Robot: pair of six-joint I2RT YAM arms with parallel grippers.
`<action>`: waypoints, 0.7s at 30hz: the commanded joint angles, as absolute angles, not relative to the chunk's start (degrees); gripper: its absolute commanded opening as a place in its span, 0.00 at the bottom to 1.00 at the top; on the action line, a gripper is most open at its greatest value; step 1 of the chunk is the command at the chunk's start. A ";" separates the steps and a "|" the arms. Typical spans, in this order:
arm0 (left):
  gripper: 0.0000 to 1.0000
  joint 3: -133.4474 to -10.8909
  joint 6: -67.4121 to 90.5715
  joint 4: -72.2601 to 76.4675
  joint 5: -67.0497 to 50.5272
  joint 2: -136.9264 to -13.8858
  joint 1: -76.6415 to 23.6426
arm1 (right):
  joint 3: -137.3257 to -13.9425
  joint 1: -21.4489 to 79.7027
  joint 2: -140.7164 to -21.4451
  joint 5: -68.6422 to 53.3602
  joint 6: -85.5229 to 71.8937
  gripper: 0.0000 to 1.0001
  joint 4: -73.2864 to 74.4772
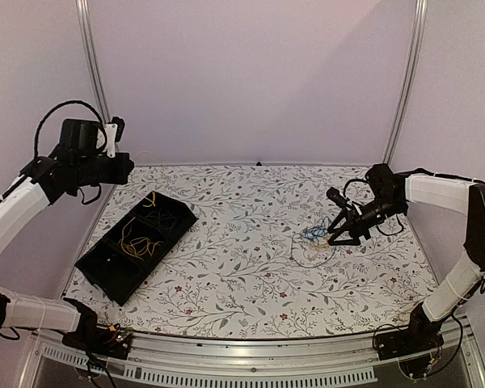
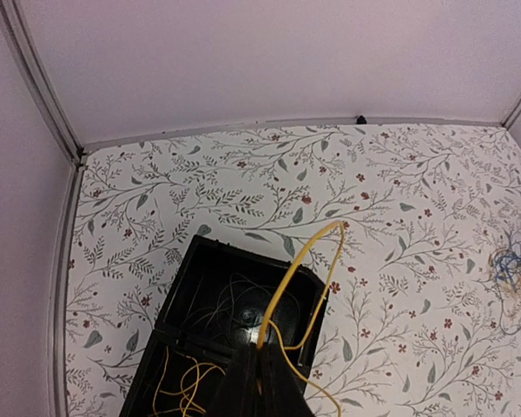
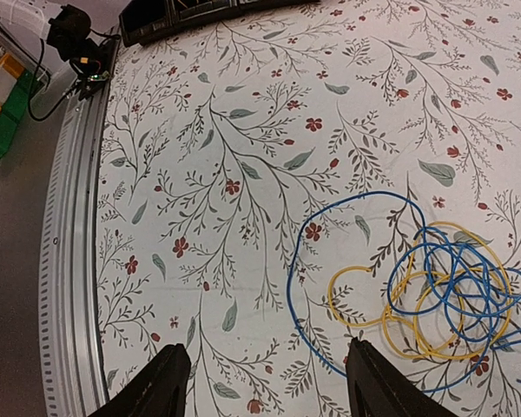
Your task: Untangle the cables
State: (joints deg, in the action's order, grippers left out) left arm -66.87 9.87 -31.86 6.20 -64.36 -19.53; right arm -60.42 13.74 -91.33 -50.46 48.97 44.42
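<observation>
The left hand [image 2: 260,356] is clamped on a yellow cable [image 2: 284,287], which arcs up and hangs over the black tray [image 2: 175,282] below it. One tray compartment holds loose yellow strands [image 2: 184,387], and another holds thin dark strands [image 2: 230,304]. The right hand [image 3: 269,391] gapes wide, holding nothing, just above the tangle [image 3: 443,291] of blue and yellow cables on the tabletop [image 3: 243,130]. I judge the job partway done: some cables are sorted, but that knot remains to be separated.
</observation>
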 commanded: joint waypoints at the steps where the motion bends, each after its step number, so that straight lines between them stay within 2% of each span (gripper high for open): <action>1: 0.00 -65.12 17.14 -43.53 11.95 -64.17 -18.42 | -61.67 14.38 -92.45 -50.03 49.98 0.65 45.38; 14: 0.00 -59.14 18.43 -46.10 16.99 -62.94 -14.47 | -61.78 14.99 -92.77 -49.68 50.00 0.65 45.62; 21: 0.00 -55.17 18.58 -41.07 16.09 -65.26 -10.83 | -61.77 15.08 -93.19 -49.32 50.00 0.65 45.79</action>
State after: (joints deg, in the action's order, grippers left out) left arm -57.04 17.89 -44.49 15.90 -63.64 -12.97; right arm -60.45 14.63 -92.27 -49.69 48.97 44.86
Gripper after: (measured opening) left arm 0.001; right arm 0.655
